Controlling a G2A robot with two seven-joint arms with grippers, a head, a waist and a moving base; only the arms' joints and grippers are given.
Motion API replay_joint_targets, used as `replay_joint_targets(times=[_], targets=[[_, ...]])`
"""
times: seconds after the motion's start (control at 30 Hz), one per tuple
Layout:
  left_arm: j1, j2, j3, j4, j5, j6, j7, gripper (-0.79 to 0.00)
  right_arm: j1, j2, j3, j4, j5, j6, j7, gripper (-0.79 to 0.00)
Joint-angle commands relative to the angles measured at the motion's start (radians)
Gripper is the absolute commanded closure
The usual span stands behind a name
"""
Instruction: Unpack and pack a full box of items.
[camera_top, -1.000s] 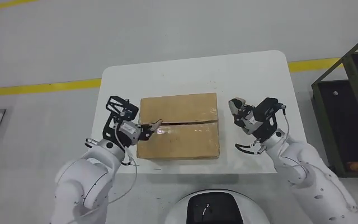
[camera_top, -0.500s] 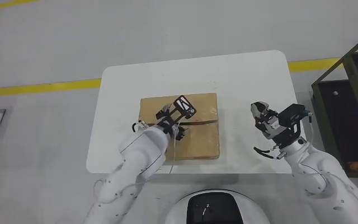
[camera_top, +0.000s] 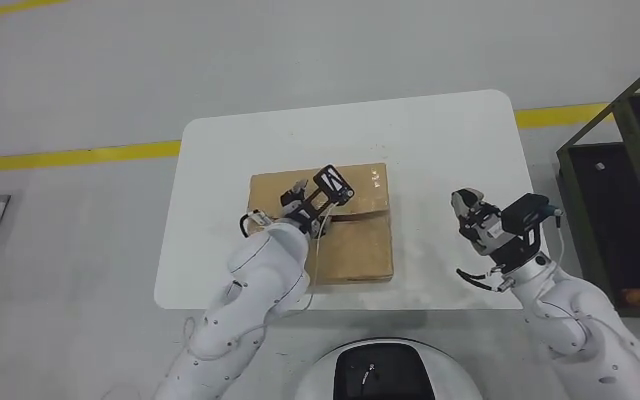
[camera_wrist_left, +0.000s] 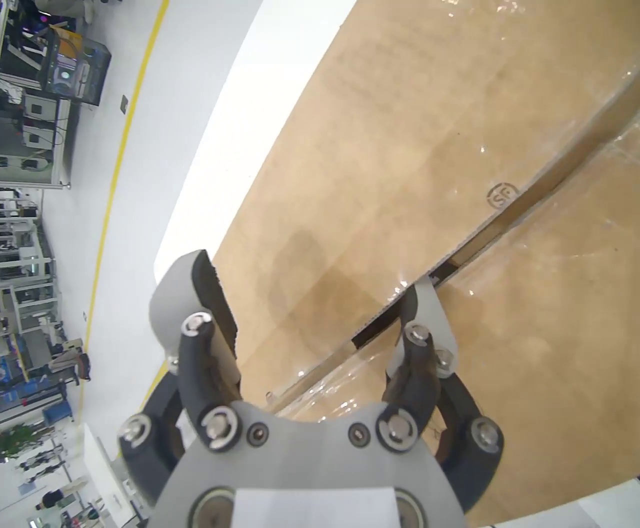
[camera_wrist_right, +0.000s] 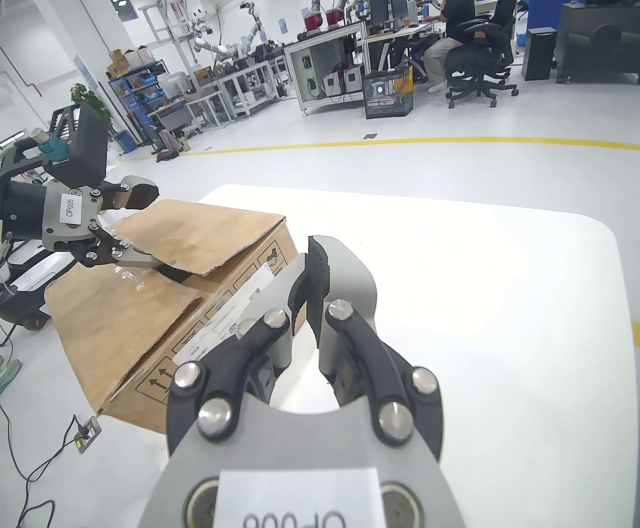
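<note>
Jaws on left gripper (camera_wrist_left: 310, 285) spread wide, one finger (camera_wrist_left: 425, 325) tucked under the raised flap (camera_wrist_left: 400, 150) of the box (camera_top: 345, 250), while right gripper (camera_wrist_right: 306, 272) hangs pinched closed over the table (camera_wrist_right: 475, 280).

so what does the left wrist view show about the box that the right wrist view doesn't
Left wrist view: the seam between the two top flaps close up, with one finger of the left gripper tucked under the edge of the far flap and the other above it, jaws open. Right wrist view: the side of the box with a white label, how the far flap tilts up off the box, and the right gripper, shut and empty, over the table. Both: the box, the lifted flap and the left gripper at it.
</note>
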Motion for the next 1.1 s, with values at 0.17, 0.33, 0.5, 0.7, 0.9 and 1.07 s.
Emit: replay_joint_targets(times=[0.17, 0.33, 0.5, 0.7, 0.9, 1.07], targets=[[0.002, -0.009, 0.013, 0.007, 0.031, -0.01, 0.086, 0.0, -0.001, 0.0, 0.0, 0.001, -0.004, 0.003, 0.0, 0.0], [-0.004, -0.022, 0.038, 0.002, 0.015, -0.011, 0.132, 0.0, -0.009, 0.001, 0.022, -0.003, 0.003, 0.012, -0.01, 0.0], [-0.03, -0.042, 0.089, -0.002, -0.011, -0.018, 0.15, 0.0, -0.018, 0.003, 0.051, -0.008, 0.01, 0.02, -0.016, 0.0], [-0.074, -0.07, 0.149, 0.003, -0.037, -0.008, 0.162, -0.111, -0.042, 0.004, 0.08, -0.013, 0.02, 0.032, -0.025, 0.0], [-0.138, -0.097, 0.176, 0.046, -0.039, -0.007, 0.185, -0.785, -0.061, 0.005, 0.101, -0.026, 0.029, 0.039, -0.036, 0.0], [-0.239, -0.119, 0.177, 0.113, -0.004, -0.02, 0.216, -0.785, -0.076, 0.004, 0.112, -0.039, 0.033, 0.063, -0.041, 0.0]])
